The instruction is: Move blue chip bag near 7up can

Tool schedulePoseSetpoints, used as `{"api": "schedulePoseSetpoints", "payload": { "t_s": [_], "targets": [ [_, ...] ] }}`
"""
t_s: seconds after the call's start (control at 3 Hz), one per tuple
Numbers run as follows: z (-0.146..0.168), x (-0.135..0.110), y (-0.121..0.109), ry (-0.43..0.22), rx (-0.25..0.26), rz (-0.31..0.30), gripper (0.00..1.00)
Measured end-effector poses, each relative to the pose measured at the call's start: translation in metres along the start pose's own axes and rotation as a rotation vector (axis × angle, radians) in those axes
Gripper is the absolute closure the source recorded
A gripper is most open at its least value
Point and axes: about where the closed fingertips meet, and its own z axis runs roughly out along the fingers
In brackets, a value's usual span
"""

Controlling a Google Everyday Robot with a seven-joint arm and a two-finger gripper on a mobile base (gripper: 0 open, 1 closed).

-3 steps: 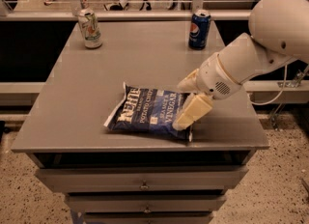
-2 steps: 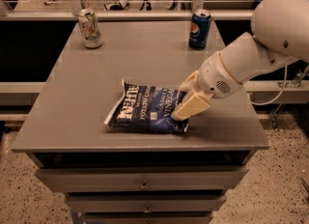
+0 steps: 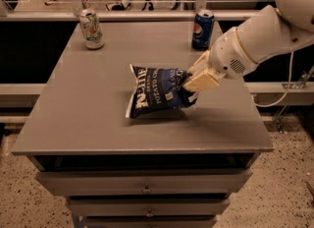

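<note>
Rising off the bench (image 3: 98,124), the blue chip bag (image 3: 157,92) is now hanging tilted where a second ago it was lying flat, with a shadow showing beneath it. The end effector (image 3: 194,82) is pinching the bag's right end, fingers closed on it. That suggests the carry is beginning. White lettering reading "POTATO" is running sideways across the bag. The 7up can (image 3: 91,28) is standing well apart from the end effector, beyond the bag at the far corner. The Pepsi can (image 3: 202,29) is standing just behind the end effector.
</note>
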Motion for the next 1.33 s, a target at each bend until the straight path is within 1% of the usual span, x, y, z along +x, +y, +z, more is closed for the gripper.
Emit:
{"api": "schedulePoseSetpoints", "payload": {
  "t_s": [0.33,0.67,1.0,1.33],
  "targets": [
    [0.001,-0.001,-0.002,-0.008,0.006,0.002,1.0],
    [0.004,-0.007,-0.011,-0.055,0.04,0.011,1.0],
    [0.015,-0.02,-0.055,-0.104,0.116,0.06,1.0],
    [0.039,-0.044,-0.117,-0.147,0.19,0.134,1.0]
  ]
}}
